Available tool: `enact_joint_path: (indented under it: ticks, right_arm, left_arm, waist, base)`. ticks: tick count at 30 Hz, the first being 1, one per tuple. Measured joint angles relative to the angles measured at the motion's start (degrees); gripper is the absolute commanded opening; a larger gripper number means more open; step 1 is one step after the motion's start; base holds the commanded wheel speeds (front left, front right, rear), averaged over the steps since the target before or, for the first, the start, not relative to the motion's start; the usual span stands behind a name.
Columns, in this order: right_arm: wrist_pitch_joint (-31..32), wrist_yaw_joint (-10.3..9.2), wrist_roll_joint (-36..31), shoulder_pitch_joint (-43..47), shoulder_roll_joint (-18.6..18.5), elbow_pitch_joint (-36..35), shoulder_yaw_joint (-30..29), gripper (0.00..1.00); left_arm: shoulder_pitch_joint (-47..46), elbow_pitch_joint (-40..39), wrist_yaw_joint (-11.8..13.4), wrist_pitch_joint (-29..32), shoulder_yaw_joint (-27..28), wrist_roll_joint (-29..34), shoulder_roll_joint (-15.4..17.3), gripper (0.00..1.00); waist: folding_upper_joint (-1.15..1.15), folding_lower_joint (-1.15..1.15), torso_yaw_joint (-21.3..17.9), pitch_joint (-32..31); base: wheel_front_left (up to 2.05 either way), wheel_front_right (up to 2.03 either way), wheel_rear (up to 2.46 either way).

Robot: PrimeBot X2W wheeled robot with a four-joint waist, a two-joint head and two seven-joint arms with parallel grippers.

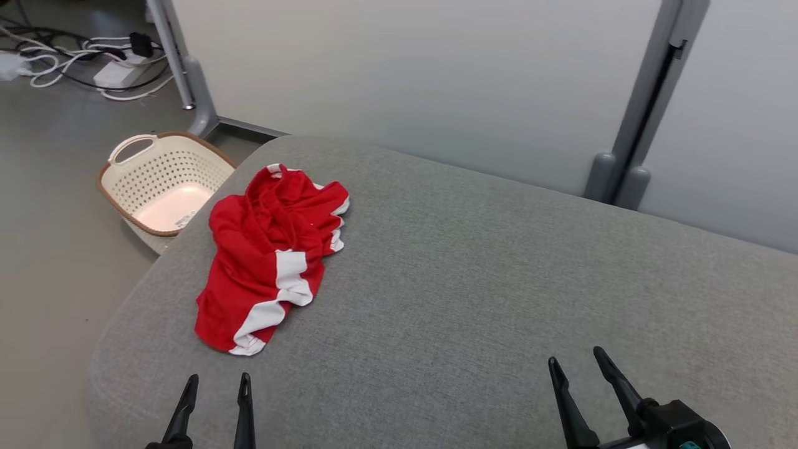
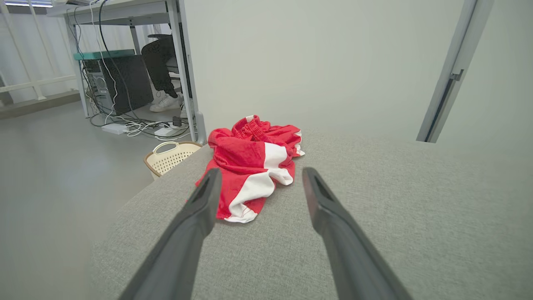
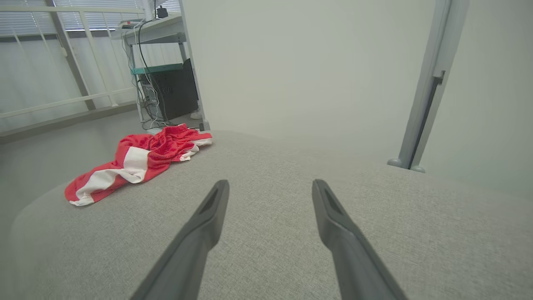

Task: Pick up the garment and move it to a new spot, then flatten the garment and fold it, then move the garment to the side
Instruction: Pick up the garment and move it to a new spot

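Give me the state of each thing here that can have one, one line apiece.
garment, crumpled in a heap on the grey cushion, unfolded, not held.
left gripper, open, empty, short of the garment.
right gripper, open, empty, over bare cushion.
basket, upright on the floor beside the cushion, no clothes seen inside.

a red garment [image 1: 265, 249] with white bands lies crumpled in a heap on the grey cushion [image 1: 474, 280], near its left edge, beside the basket [image 1: 163, 181].
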Motion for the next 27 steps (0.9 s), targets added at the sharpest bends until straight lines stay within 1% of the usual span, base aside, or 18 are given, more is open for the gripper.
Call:
enact_joint_path:
  ticks: [2,3,5,10,14,18,19,20,23,25,27]
  right_arm:
    - [0.0,0.00,0.3,-0.2,0.0,0.6,0.6,1.00]
    - [0.0,0.00,0.3,-0.5,-0.2,0.7,0.9,1.00]
    - [0.0,0.00,0.3,-1.0,-0.4,0.9,1.4,1.00]
    - [0.0,0.00,0.5,-1.3,-1.5,1.4,2.1,1.00]
    - [0.0,0.00,0.5,-1.3,-3.0,1.2,0.9,1.00]
    - [0.0,0.00,0.0,-1.8,-5.1,0.5,0.5,1.00]
    - [0.0,0.00,-0.2,-2.0,-5.7,0.4,0.5,1.00]
    - [0.0,0.00,-0.2,-2.5,-6.3,0.2,0.5,1.00]
    - [0.0,0.00,-0.3,-3.9,-8.4,-0.2,0.7,1.00]
    - [0.0,0.00,-0.5,-4.9,-9.7,-0.5,0.8,1.00]
    - [0.0,0.00,-0.5,-5.8,-11.4,-1.0,0.8,1.00]
  left_arm:
    - [1.0,-1.0,0.6,0.0,0.8,-0.1,0.0,1.00]
    - [1.1,-1.3,1.0,0.0,1.0,-0.3,0.1,1.00]
    - [1.1,-2.1,1.5,0.0,1.0,-0.6,0.0,1.00]
    - [1.7,-2.7,1.8,0.0,0.9,-0.8,0.0,1.00]
    - [-2.1,-2.6,0.5,0.0,1.5,0.0,0.0,1.00]
    - [-10.5,-2.1,-1.5,0.0,2.8,1.1,0.1,1.00]
    - [-12.9,-1.2,-1.9,0.0,3.3,1.0,0.1,1.00]
    - [-15.6,0.4,-2.5,0.0,4.4,-0.5,-0.1,1.00]
    - [-24.0,8.0,-3.7,0.0,5.8,-1.6,0.7,1.00]
    - [-30.3,14.4,-4.7,1.7,5.9,-2.8,1.3,1.00]
    - [-37.5,19.4,-5.2,5.2,5.9,-3.4,2.3,1.00]
  waist:
    - [0.00,0.00,2.2,0.1]
    - [0.00,0.00,2.6,0.3]
    - [0.00,0.00,3.1,0.8]
    - [0.00,0.00,3.6,2.0]
    - [0.00,0.00,3.6,3.7]
    - [0.00,0.00,3.3,6.5]
    - [0.00,0.00,3.2,7.3]
    - [0.00,0.00,2.9,8.2]
    - [0.00,0.00,2.1,10.8]
    - [0.00,0.00,1.6,12.7]
    - [0.00,0.00,1.0,14.7]
  base:
    - [0.00,0.00,0.00]
    - [0.00,0.00,0.00]
    - [0.00,0.00,0.00]
    - [0.00,0.00,0.00]
    - [0.00,0.00,0.00]
    - [0.00,0.00,0.00]
    - [0.00,0.00,0.00]
    - [0.00,0.00,0.00]
    - [0.00,0.00,0.00]
    - [0.00,0.00,0.00]
    - [0.00,0.00,0.00]
